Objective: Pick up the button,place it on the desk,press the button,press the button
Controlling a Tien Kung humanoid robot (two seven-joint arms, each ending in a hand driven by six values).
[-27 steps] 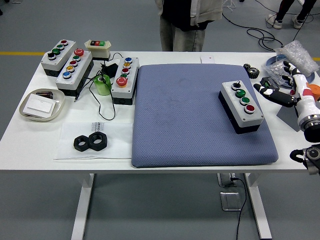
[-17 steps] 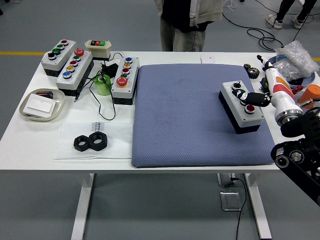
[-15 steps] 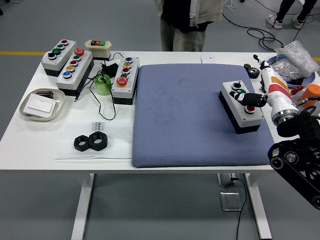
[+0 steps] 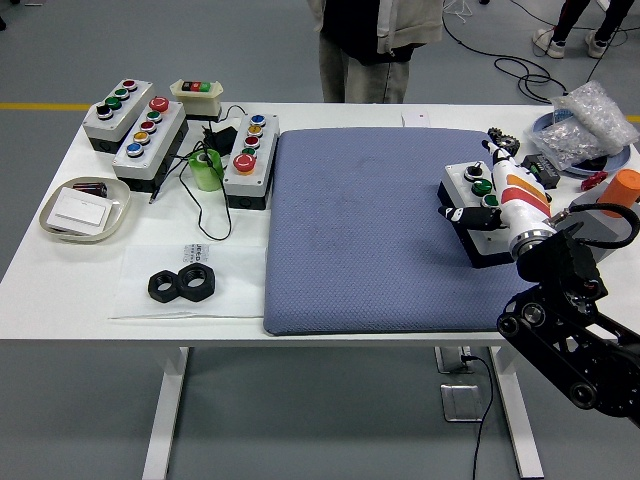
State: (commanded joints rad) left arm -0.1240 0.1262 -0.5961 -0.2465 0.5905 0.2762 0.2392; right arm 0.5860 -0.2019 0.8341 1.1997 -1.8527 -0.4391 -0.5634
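A grey button box [image 4: 467, 181] with a black base lies on the right side of the blue mat [image 4: 370, 230]. Its black knob and green button show at the far end; the near end, where its red button was, is hidden under my hand. My right hand [image 4: 488, 207], white with orange marks, comes in from the lower right and is moving over the box's near half. The left arm is out of view.
Three more button boxes [image 4: 249, 158] [image 4: 148, 140] [image 4: 117, 110] and a small switch box [image 4: 195, 92] stand at the back left, with a green roll [image 4: 207, 170], a tray [image 4: 85, 210] and black nuts [image 4: 182, 284]. An orange cup [image 4: 622, 187], plastic bag [image 4: 585, 115] and gear [image 4: 500, 140] sit at right. A person [image 4: 375, 45] stands behind.
My right hand swung in from the table's right edge to the button box and is now moving over its near half, hiding the red button. The box has stayed in place.
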